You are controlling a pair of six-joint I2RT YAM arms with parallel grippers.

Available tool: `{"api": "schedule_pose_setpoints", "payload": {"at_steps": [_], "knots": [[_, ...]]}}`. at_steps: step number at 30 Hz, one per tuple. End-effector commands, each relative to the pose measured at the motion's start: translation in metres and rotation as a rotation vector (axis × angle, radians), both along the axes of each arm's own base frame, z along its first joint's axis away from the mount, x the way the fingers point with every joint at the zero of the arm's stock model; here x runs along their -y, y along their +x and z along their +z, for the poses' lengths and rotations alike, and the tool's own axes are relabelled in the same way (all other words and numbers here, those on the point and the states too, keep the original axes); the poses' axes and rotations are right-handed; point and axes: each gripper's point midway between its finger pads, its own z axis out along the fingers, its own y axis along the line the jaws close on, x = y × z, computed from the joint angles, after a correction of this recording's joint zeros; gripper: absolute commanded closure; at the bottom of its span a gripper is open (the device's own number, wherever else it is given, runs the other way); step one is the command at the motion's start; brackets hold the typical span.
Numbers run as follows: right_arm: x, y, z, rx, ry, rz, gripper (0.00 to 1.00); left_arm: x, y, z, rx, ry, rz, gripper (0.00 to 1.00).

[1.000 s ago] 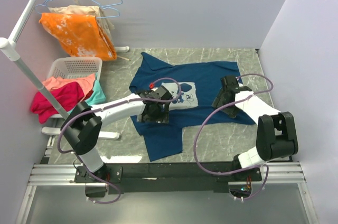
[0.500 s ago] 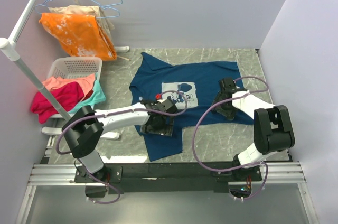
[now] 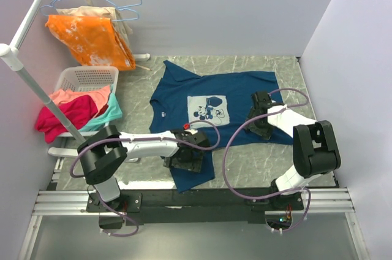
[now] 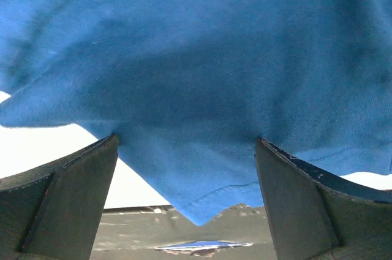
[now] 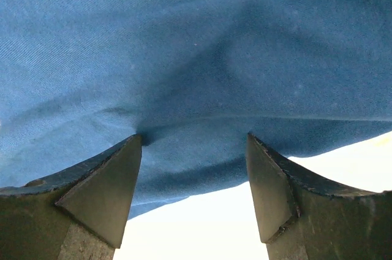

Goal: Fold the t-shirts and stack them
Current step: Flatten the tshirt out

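Straddling the tee with nothing clamped, both sets of jaws are standing apart. The left jaws are spread wide over a pointed near flap, probably a sleeve. The right jaws are bracketing a raised crease close to the hem. This placement is probably preparing two pinches at opposite ends, so the cloth can be lifted evenly into a fold.

The tee is lying print-up at the middle of the surface, with its near flap reaching toward the front edge. Bare marble is showing at the near right and along the far side, leaving room for folding. The basket of clothes and the hanging orange garment are crowding the left side. Walls are bounding the far and right edges.
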Motion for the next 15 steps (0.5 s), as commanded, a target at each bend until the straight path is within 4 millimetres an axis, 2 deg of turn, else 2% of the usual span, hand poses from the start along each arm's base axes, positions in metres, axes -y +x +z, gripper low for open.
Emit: {"api": "schedule_pose_setpoints", "payload": {"at_steps": [1,6,7,10,15], "knots": [[-0.008,-0.013,-0.006,-0.055,0.004,0.027,0.25,-0.029,-0.035,-0.021,-0.066,0.119,-0.015,0.01],[-0.012,-0.029,-0.002,-0.068,0.001,0.033,0.27,-0.056,-0.052,-0.016,-0.072,0.174,0.020,0.01],[-0.015,-0.036,-0.004,-0.082,0.007,0.033,0.27,-0.069,-0.057,-0.015,-0.083,0.212,0.032,0.01],[-0.013,-0.054,-0.008,-0.115,0.006,0.012,0.29,-0.086,-0.062,-0.007,-0.076,0.242,0.072,0.01],[-0.008,-0.080,-0.012,-0.164,0.009,-0.040,0.32,-0.101,-0.061,0.006,-0.042,0.283,0.117,0.01]]}}
